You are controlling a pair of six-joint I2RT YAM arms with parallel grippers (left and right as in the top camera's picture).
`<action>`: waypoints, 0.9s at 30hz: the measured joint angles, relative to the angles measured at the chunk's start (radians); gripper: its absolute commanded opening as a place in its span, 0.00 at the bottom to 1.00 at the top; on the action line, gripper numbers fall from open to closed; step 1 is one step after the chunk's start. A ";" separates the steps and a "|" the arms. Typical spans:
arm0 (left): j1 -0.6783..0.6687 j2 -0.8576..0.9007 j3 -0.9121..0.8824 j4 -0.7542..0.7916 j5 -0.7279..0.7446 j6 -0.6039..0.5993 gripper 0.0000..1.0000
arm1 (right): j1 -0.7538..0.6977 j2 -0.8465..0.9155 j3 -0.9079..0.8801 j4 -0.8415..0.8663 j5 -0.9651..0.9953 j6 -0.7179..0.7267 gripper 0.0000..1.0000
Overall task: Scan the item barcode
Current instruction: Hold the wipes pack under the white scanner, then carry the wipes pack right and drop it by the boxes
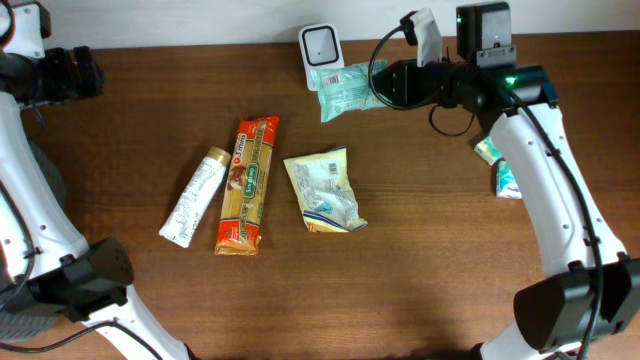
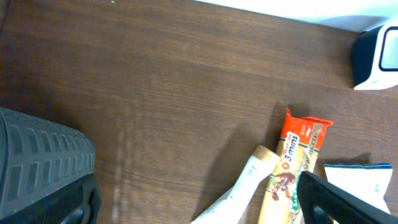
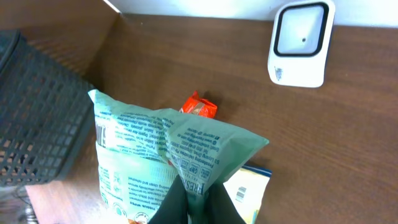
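My right gripper [image 1: 380, 84] is shut on a pale green printed packet [image 1: 345, 90], held above the table just below and right of the white barcode scanner [image 1: 320, 45]. In the right wrist view the black fingers [image 3: 180, 202] pinch a fold of the green packet [image 3: 155, 149], and the scanner [image 3: 300, 42] stands at the upper right with its window facing the camera. My left gripper [image 1: 88, 72] is at the far left back of the table. It stands open [image 2: 196, 208] with nothing between its fingers.
A white tube [image 1: 195, 197], an orange pasta pack [image 1: 248, 185] and a yellow-white pouch [image 1: 325, 190] lie mid-table. Two small packets [image 1: 505, 178] lie under the right arm. A black mesh basket [image 3: 37, 124] shows at the left of the right wrist view.
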State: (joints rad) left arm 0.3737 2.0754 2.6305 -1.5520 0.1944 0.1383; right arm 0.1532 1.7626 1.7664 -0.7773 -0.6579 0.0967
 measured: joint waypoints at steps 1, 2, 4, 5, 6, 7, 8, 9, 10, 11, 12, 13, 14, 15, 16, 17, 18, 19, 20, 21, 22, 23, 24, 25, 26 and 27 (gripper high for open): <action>0.000 0.000 0.000 0.000 0.000 0.000 0.99 | 0.000 0.000 0.007 -0.002 0.000 -0.007 0.04; 0.000 0.000 0.000 0.000 0.000 0.000 0.99 | 0.000 0.000 0.012 -0.001 0.005 -0.015 0.04; 0.000 0.000 0.000 0.000 0.000 0.000 0.99 | 0.002 0.000 0.015 -0.002 0.035 -0.024 0.04; 0.000 0.000 0.000 0.000 0.000 0.000 0.99 | 0.004 0.000 0.015 -0.001 0.058 -0.026 0.04; 0.000 0.000 0.000 0.000 0.000 0.000 0.99 | 0.011 0.000 0.015 0.006 0.095 -0.028 0.04; 0.000 0.000 0.000 0.000 0.000 0.000 0.99 | 0.019 0.000 0.015 0.018 0.134 -0.029 0.04; 0.000 0.000 0.000 0.000 0.000 0.000 0.99 | 0.042 0.000 0.016 0.041 0.219 -0.032 0.04; 0.000 0.000 0.000 0.000 0.000 0.000 0.99 | 0.069 0.000 0.016 0.070 0.311 -0.052 0.04; 0.000 0.000 0.000 0.000 0.000 0.000 0.99 | 0.097 0.000 0.016 0.101 0.397 -0.072 0.04; 0.000 0.000 0.000 0.000 0.000 0.000 0.99 | 0.132 0.000 0.016 0.143 0.501 -0.108 0.04; 0.000 0.000 0.000 -0.001 0.000 0.000 0.99 | 0.161 0.004 0.016 0.202 0.590 -0.158 0.04; 0.000 0.000 0.000 0.000 0.000 0.000 0.99 | 0.200 0.015 0.017 0.304 0.700 -0.252 0.04; 0.000 0.000 0.000 0.000 0.000 0.000 0.99 | 0.223 0.028 0.023 0.342 0.768 -0.318 0.04; 0.000 0.000 0.000 -0.002 0.000 0.000 0.99 | 0.248 0.057 0.024 0.458 0.832 -0.438 0.04; 0.000 0.000 0.000 0.003 0.000 0.000 0.99 | 0.257 0.078 0.025 0.513 0.861 -0.505 0.04; 0.000 0.000 0.000 0.000 0.000 0.000 0.99 | 0.264 0.105 0.024 0.588 0.896 -0.584 0.04; 0.000 0.000 0.000 0.000 0.000 0.000 0.99 | 0.269 0.173 0.027 0.763 0.946 -0.741 0.04; 0.000 0.000 0.000 -0.002 0.000 0.000 0.99 | 0.269 0.201 0.028 0.803 0.958 -0.801 0.04; 0.000 0.000 0.000 0.002 -0.001 0.000 0.99 | 0.269 0.237 0.024 0.900 0.972 -0.866 0.04; 0.000 0.000 0.000 0.002 0.000 0.000 0.99 | 0.269 0.285 0.026 0.997 0.984 -0.953 0.04; 0.000 0.000 0.000 0.001 0.000 0.000 0.99 | 0.269 0.310 0.027 1.045 0.990 -0.997 0.04; 0.000 0.000 0.000 0.000 0.000 0.000 0.99 | 0.269 0.350 0.028 1.119 0.998 -1.054 0.04; 0.000 0.000 0.000 0.000 -0.001 0.000 0.99 | 0.269 0.393 0.031 1.193 1.002 -1.101 0.04; 0.000 0.000 0.000 0.000 0.000 0.000 0.99 | 0.269 0.438 0.031 1.264 1.009 -1.143 0.04; 0.000 0.000 0.000 0.002 0.000 0.000 0.99 | 0.269 0.483 0.031 1.332 1.014 -1.175 0.04; 0.000 0.000 0.000 0.000 0.000 0.000 0.99 | 0.269 0.518 0.031 1.378 1.017 -1.199 0.04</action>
State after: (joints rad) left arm 0.3737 2.0750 2.6305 -1.5517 0.1940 0.1383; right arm 0.4217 2.2810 1.7977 0.6006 0.3588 -1.1027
